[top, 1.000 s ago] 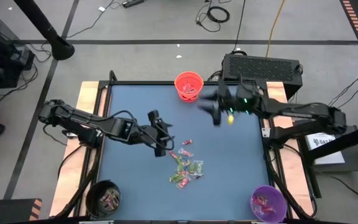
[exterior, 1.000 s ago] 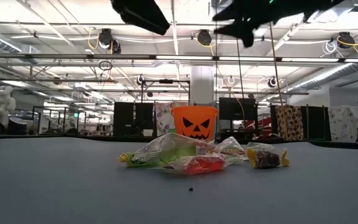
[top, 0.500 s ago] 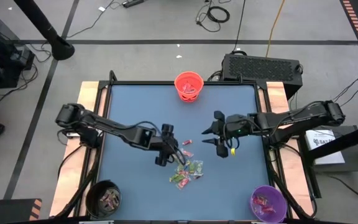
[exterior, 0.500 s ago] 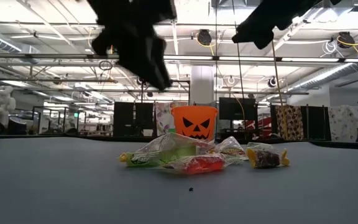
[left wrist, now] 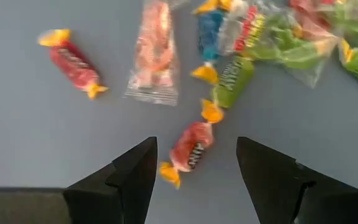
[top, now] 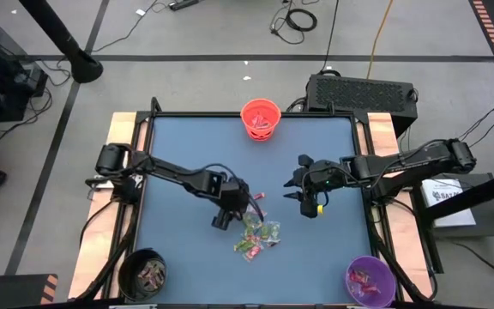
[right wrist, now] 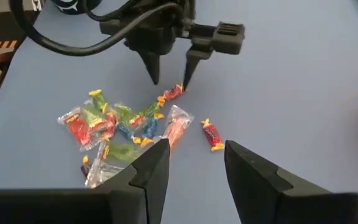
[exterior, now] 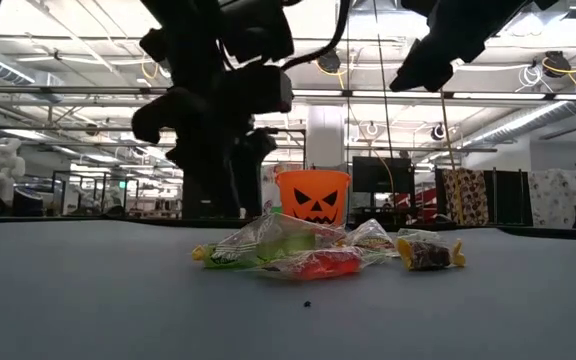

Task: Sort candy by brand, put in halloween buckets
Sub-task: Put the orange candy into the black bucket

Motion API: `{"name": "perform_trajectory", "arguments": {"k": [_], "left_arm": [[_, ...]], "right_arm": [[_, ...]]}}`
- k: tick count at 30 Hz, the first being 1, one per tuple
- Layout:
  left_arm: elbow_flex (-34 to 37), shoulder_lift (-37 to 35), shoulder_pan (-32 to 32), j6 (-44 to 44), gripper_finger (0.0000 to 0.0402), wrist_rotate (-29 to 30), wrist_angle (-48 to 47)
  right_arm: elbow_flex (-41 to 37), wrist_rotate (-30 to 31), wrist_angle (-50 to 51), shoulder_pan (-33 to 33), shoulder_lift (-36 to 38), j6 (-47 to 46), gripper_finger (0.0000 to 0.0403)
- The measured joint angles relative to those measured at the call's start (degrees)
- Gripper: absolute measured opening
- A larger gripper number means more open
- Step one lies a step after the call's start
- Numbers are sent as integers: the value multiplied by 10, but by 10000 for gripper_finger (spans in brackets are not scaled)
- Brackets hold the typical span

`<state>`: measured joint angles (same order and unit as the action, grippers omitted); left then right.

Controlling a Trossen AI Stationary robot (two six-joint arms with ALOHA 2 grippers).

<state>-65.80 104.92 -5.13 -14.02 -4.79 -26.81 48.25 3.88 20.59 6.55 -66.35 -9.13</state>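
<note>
L gripper (top: 230, 209): open, straddling red candy (left wrist: 190, 147) at pile (top: 256, 233) edge.
R gripper (top: 305, 190): empty, part-open, hovering nearby.
Orange bucket (top: 261, 118): far side.

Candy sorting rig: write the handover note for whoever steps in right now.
Left tool: open, low over the table, straddling a red candy at the edge of the candy pile; nothing gripped yet.
Right tool: open and empty, raised right of the pile.
Buckets: orange bucket at the far edge, black bucket near left, purple bucket near right; each already holds some candy.
Left to do: the pile mid-table, plus two stray pieces beside it.
</note>
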Motion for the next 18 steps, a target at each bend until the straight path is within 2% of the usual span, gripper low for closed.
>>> {"name": "perform_trajectory", "arguments": {"k": [10, 18], "left_arm": [[0, 27, 8, -33, 223, -9, 9], [0, 37, 17, -34, 156, -18, 6]], "right_arm": [[0, 0, 10, 0, 0, 0, 146], [0, -1, 7, 0, 0, 0, 146]]}}
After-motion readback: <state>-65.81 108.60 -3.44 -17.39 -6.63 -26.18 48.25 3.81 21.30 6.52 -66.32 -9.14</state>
